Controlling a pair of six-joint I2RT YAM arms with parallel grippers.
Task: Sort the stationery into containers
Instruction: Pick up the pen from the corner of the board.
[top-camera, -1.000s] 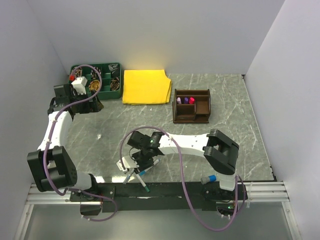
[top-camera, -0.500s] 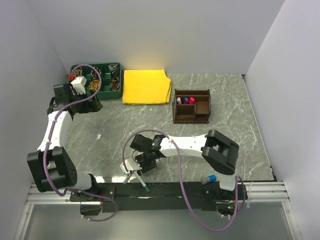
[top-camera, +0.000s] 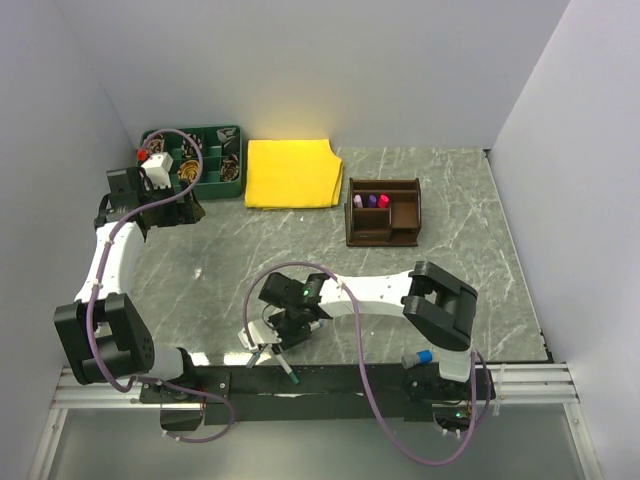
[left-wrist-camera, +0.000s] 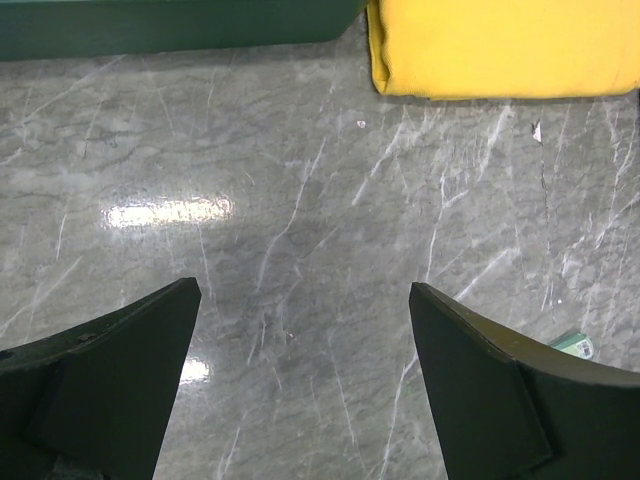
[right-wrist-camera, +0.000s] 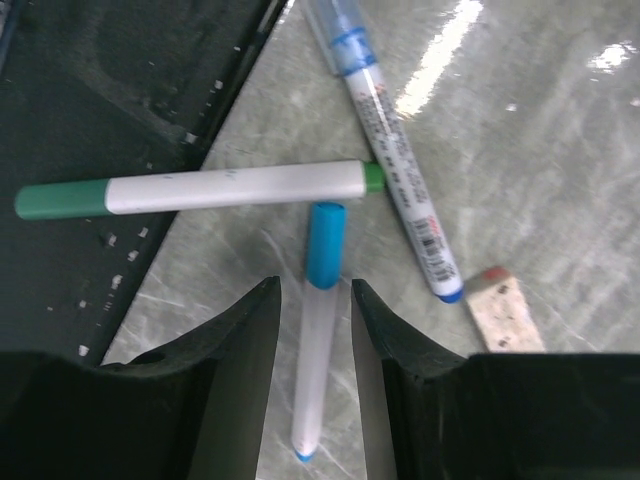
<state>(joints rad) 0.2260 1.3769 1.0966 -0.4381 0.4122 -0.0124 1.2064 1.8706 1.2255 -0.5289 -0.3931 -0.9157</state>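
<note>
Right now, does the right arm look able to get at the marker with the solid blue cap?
Probably yes. The right gripper straddles the blue-capped marker, one finger on each side, nothing between. The green-capped marker lies crosswise past its cap, not over it.

The right gripper (top-camera: 280, 335) has shifted slightly near the near edge and sunk a little lower. It now sits over the loose pens by the base rail, jaws parted to either side of the blue-capped marker (right-wrist-camera: 315, 340), just short of the green-capped marker (right-wrist-camera: 200, 190).
</note>
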